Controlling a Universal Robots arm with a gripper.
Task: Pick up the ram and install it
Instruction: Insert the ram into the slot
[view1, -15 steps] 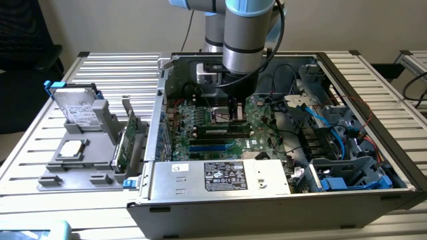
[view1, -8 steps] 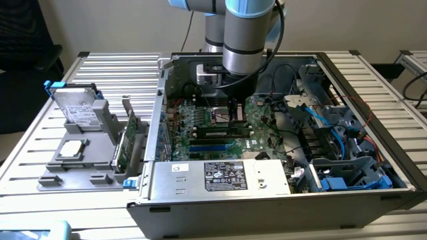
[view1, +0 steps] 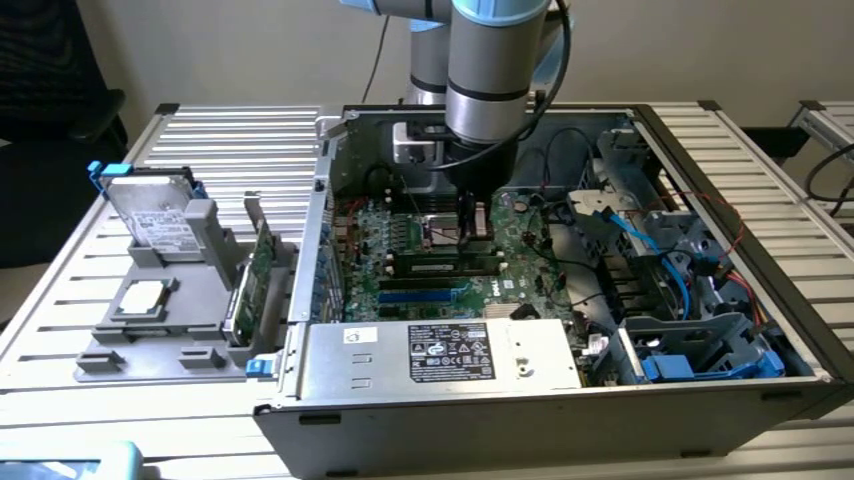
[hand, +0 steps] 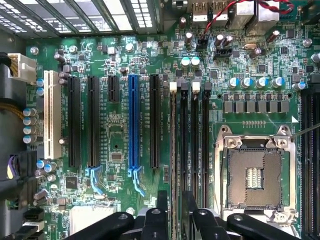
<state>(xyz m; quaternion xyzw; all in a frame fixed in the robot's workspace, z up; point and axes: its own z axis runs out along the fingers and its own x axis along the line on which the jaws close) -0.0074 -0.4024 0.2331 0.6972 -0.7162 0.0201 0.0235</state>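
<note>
Wrist view — pincer (hand: 175, 196) stands slightly spread astride the ram (hand: 173, 145) — edge-on, its chips hidden from sight.

1. My arm (view1: 497, 60) stands vertical in the exterior view, its silver and light-blue end section pointing straight down.
2. My wrist (view1: 461, 140) sits directly under that section, in line with it and level.
3. My gripper (view1: 467, 230) hangs below the wrist and points straight down on slim, dark fingers.
4. In the wrist view, my gripper (hand: 175, 200) shows two black fingers (hand: 162, 210) running parallel.
5. The jaws stand apart, with a narrow gap between them.
6. The black linkage bars (hand: 107, 225) splay outward on both sides of the fingers.
</note>
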